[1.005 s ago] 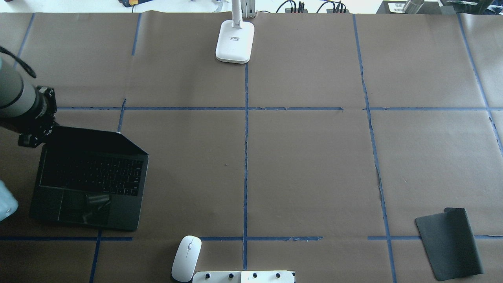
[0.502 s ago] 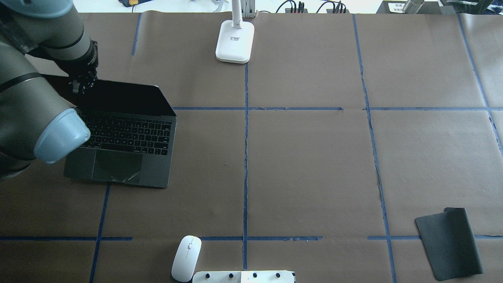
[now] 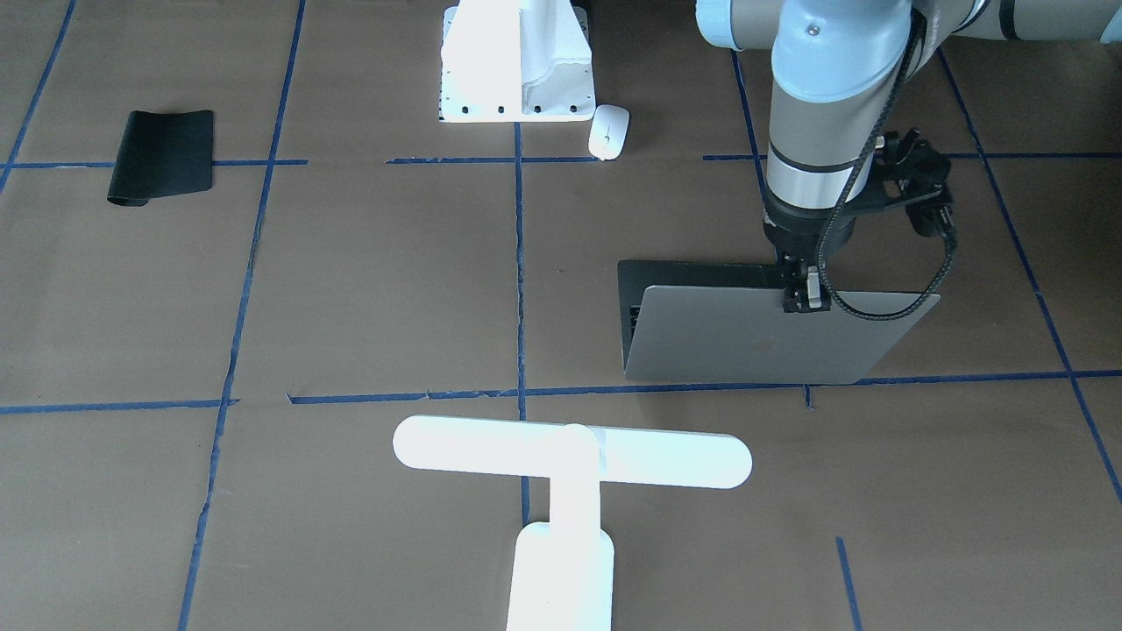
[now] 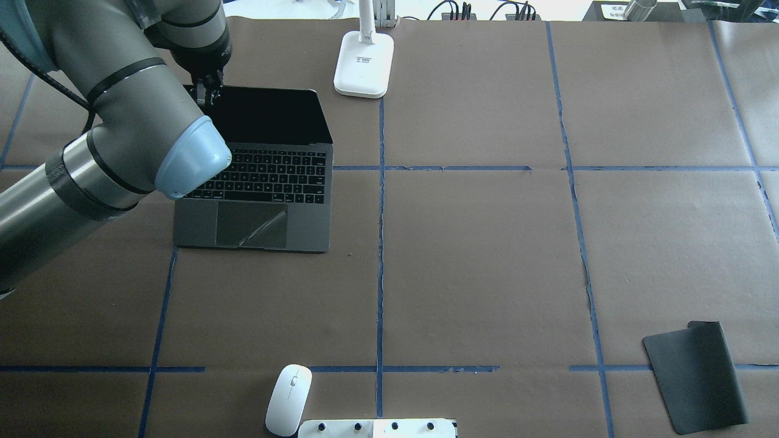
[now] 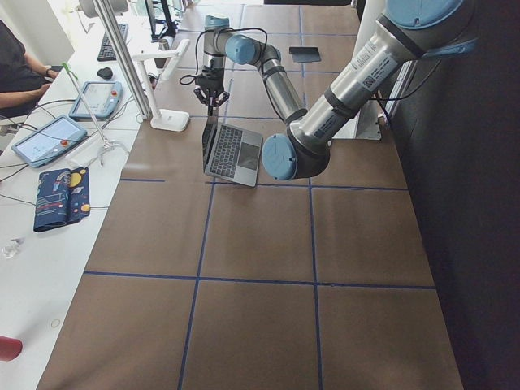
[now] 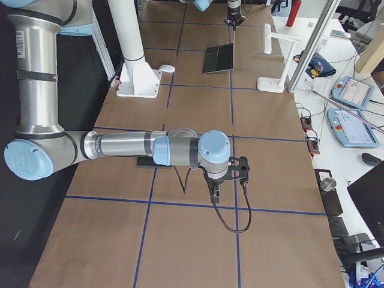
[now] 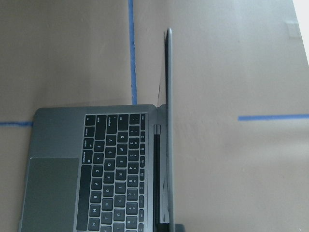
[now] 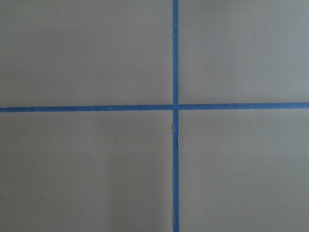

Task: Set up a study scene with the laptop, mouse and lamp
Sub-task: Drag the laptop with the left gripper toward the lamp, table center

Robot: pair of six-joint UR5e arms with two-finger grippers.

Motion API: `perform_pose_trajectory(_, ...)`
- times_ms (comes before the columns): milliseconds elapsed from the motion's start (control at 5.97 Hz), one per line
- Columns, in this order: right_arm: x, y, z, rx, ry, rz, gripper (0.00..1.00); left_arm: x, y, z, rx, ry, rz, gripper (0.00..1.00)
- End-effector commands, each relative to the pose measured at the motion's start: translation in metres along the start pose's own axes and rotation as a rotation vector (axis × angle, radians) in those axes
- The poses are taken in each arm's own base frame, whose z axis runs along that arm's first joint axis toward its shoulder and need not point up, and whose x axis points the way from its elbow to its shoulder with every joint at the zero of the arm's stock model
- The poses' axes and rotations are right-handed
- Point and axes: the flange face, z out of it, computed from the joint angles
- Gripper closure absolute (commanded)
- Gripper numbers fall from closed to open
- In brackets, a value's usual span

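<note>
Overhead exterior: laptop (image 4: pixel 261 182) open, base held up off the table (image 4: pixel 487 255) by the lid, in the robot's left half, toward the far side. Screen dark, lid about upright. Keys and trackpad face the robot.

Left gripper (image 4: pixel 207 94) is at the lid's top edge, near its middle. Front-facing view shows the same gripper (image 3: pixel 806 294) coming straight down, fingers pinched on the lid rim, grey lid back (image 3: pixel 771 337) toward the camera. Left wrist view: lid seen edge-on, a thin line running to the bottom of the frame; keyboard (image 7: pixel 111 169) on its left, bare paper on its right.

Lamp (image 4: pixel 363 64) stands at the far edge near the table's middle, base just right of the screen's far right corner, not touching. Its bar (image 3: pixel 570 456) lies crosswise, in front of the lid.

Mouse (image 4: pixel 289 399) at the near edge, left of the centre tape line, just beside the white pedestal (image 4: pixel 377 428).

Black mat (image 4: pixel 697 377) at the near right corner, one edge curled.

Right gripper (image 6: pixel 215 191) shows only in the exterior right view, pointing down over a tape crossing, well apart from the laptop. Fingers: cannot tell whether spread or together. Right wrist view gives only brown paper and crossing blue tape.
</note>
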Motion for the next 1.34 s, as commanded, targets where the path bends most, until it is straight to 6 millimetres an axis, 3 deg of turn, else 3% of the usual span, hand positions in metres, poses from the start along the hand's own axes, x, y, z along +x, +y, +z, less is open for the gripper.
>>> perform_pose_trajectory(0,0.000,0.000,0.000,0.000,0.000,0.000,0.00,-0.023,0.061,-0.012,-0.067,0.000,-0.002,1.00)
perform_pose_trajectory(670,0.002,0.000,0.001,-0.003,0.001,0.003,0.00,-0.035,0.159,-0.022,-0.085,-0.050,-0.003,1.00)
perform_pose_trajectory(1172,0.006,0.000,0.005,-0.010,0.001,0.010,0.00,-0.039,0.167,-0.019,-0.107,-0.045,0.000,1.00)
